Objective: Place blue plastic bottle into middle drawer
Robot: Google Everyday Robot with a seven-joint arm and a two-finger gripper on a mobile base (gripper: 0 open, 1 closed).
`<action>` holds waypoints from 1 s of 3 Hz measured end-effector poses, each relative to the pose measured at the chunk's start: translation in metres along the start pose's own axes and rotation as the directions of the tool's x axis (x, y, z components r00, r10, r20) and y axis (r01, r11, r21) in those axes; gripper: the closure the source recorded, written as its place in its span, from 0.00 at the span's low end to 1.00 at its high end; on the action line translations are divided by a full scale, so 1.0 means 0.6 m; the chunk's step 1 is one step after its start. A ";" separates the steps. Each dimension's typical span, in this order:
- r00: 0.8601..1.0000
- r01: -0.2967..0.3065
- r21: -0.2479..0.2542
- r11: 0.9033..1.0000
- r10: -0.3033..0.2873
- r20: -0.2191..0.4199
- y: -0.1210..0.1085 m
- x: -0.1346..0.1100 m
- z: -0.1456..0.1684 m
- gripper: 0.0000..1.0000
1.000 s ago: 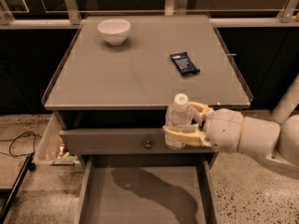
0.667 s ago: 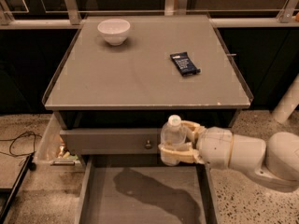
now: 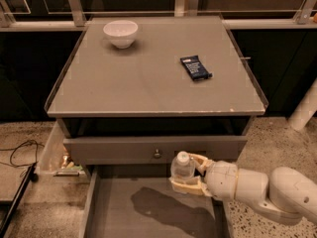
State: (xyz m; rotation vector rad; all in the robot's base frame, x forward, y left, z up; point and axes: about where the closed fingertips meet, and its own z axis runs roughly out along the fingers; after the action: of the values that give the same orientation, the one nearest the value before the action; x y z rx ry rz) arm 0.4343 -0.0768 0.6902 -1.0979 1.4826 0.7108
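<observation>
Over the rear right of the pulled-out middle drawer [image 3: 116, 214], just below the shut grey drawer front [image 3: 114, 150] and right of its small round knob [image 3: 157, 153]: gripper [image 3: 191, 174], reaching in from the right on a white arm [image 3: 262, 188]. Thin side walls close at the drawer's left and right. Wide bare grey floor ahead and to the left, marked only by a dark shadow [image 3: 168, 213].

Jaws clenched around the blue plastic bottle [image 3: 182, 166], one cream finger [image 3: 198, 158] behind it and one at its base. Bottle upright, white cap on top, inside the drawer's outline. Whether resting on the floor or held just above it, impossible to tell.

On the grey cabinet top [image 3: 148, 83], well apart: white bowl [image 3: 120, 32] at far left, dark-blue snack bar wrapper [image 3: 195, 67] toward the right. Speckled stone flooring [image 3: 275, 145] around the cabinet, black cable [image 3: 20, 150] at left, dark glass-fronted wall behind.
</observation>
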 end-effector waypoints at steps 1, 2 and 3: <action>1.000 0.005 -0.001 1.000 -0.005 -0.011 0.005 0.064 0.002 1.00; 1.000 0.005 -0.001 1.000 -0.005 -0.012 0.005 0.065 0.002 1.00; 0.999 -0.041 -0.013 0.999 0.041 -0.017 0.025 0.113 0.031 1.00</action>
State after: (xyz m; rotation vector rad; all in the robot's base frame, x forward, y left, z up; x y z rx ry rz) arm 0.4307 -0.0717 0.6183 -1.0881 1.5202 0.7429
